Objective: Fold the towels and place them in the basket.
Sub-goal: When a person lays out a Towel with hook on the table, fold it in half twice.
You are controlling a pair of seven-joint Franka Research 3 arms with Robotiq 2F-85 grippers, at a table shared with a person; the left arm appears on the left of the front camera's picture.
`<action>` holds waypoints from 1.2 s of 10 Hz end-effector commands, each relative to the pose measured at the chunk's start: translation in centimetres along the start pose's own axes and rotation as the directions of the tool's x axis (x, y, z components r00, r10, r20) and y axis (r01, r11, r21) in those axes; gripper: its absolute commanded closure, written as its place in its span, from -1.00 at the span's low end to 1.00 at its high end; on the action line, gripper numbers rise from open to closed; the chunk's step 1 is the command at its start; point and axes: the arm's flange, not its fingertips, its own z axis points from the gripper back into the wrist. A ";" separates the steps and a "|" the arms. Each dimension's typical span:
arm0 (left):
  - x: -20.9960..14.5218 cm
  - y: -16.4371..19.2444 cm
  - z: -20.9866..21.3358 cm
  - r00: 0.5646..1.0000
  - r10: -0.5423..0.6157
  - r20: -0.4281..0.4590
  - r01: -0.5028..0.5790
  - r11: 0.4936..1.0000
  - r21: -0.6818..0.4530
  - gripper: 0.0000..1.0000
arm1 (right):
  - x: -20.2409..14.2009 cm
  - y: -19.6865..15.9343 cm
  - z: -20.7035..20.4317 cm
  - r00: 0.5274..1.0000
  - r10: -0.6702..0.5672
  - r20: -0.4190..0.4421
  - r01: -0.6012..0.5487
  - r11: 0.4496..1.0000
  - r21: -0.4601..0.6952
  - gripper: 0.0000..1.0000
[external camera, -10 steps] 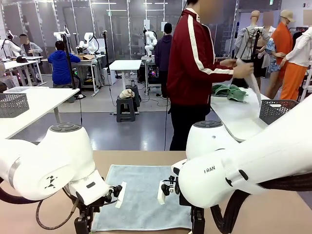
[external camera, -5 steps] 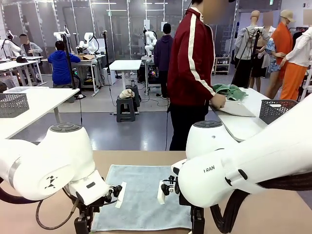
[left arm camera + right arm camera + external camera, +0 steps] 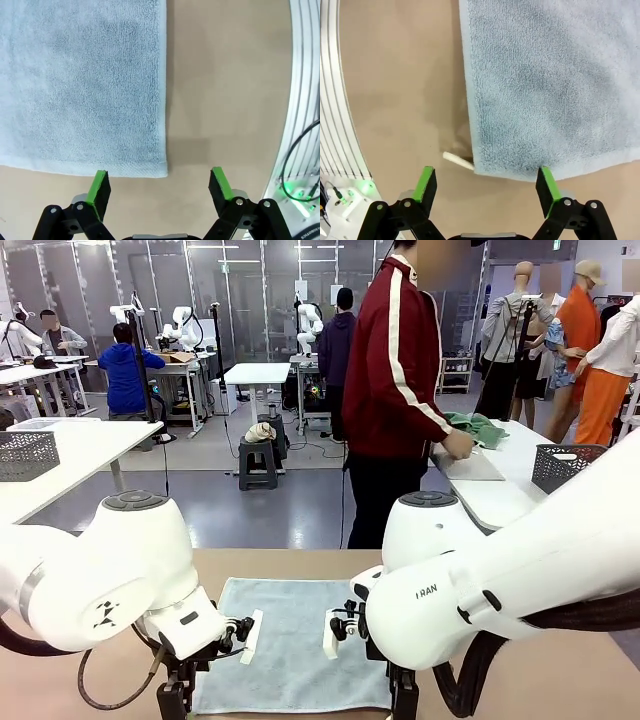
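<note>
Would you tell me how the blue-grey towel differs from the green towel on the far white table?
The blue-grey towel lies spread flat on the brown table; the green towel sits bunched in a heap on the white table. The blue-grey towel lies between the left arm and right arm, the green towel beside the person. Neither is folded yet.

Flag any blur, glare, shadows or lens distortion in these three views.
Front view: even light, sharp, no glare; the near arms loom large over the towel. Left wrist view: crisp terry, a soft shadow on the table, the edge rail bowed by the lens. Right wrist view: likewise sharp, rail bowed too.
</note>
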 end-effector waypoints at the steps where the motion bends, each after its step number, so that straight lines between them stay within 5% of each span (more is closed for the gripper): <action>1: -0.8 -0.8 -1.0 1.000 -0.008 0.005 0.008 1.000 0.027 -1.00 | -0.3 0.1 -1.0 1.000 0.017 0.007 -0.017 1.000 -0.014 -1.00; 11: -1.9 -0.4 -3.4 1.000 -0.027 -0.015 0.027 1.000 0.006 -1.00 | -0.4 -0.5 -2.3 1.000 0.014 0.014 -0.014 1.000 -0.012 -1.00; 12: -1.9 -0.4 -3.3 0.999 -0.029 -0.025 0.029 0.999 0.013 -0.61 | -0.4 -0.5 -2.3 1.000 0.010 0.016 -0.009 1.000 -0.014 -0.60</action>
